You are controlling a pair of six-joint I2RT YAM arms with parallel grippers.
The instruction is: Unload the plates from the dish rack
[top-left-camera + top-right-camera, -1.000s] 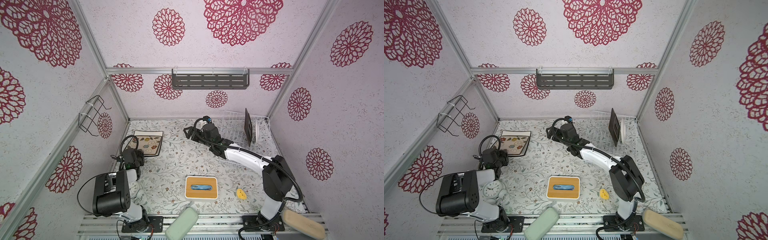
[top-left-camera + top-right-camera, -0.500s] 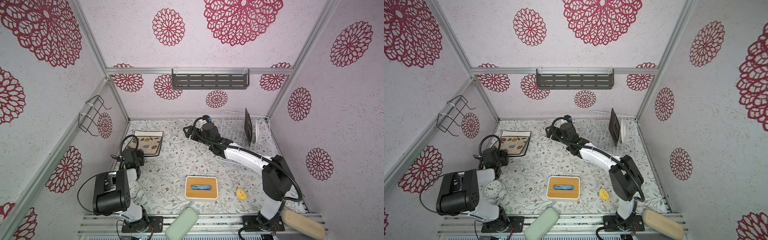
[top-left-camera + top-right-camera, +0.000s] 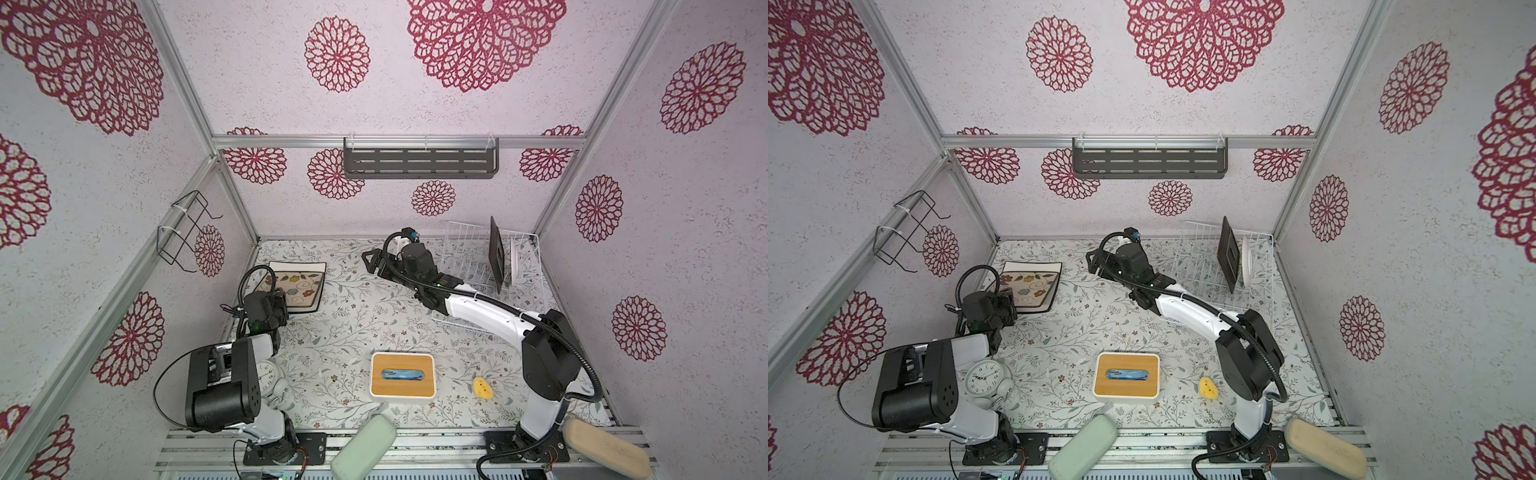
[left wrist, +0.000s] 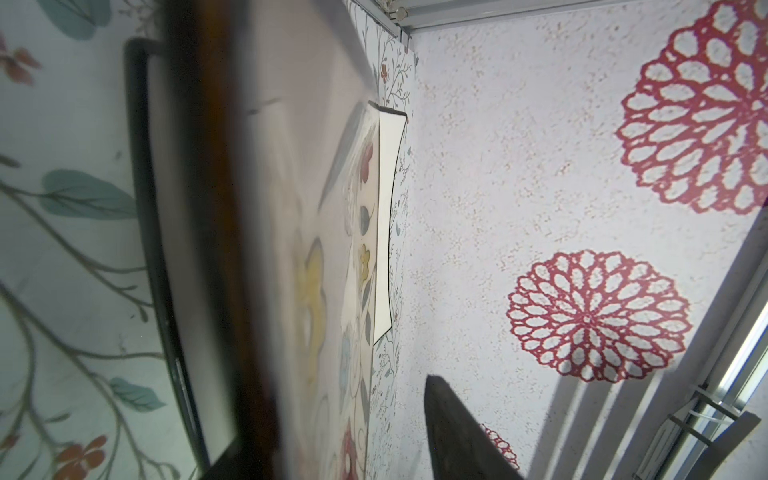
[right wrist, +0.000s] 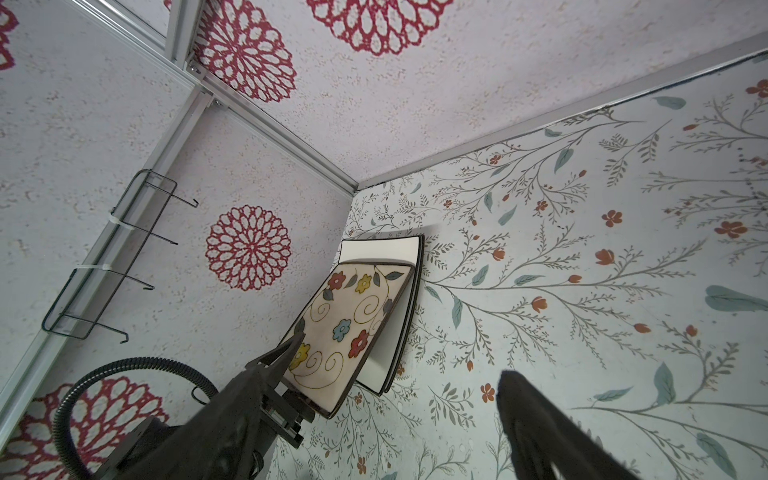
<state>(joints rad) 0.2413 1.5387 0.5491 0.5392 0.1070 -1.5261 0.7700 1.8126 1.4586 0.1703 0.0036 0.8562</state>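
The white wire rack [image 3: 461,249] is sitting at the back right corner of the table [image 3: 353,320], holding two plates on edge. A dark square plate [image 3: 497,254] is standing upright, and a round white plate [image 3: 515,262] is standing just beside it, on its right. At the back left, a floral cream square plate [image 3: 297,289] is lying face up, askew on a plain cream square plate [image 5: 380,251].
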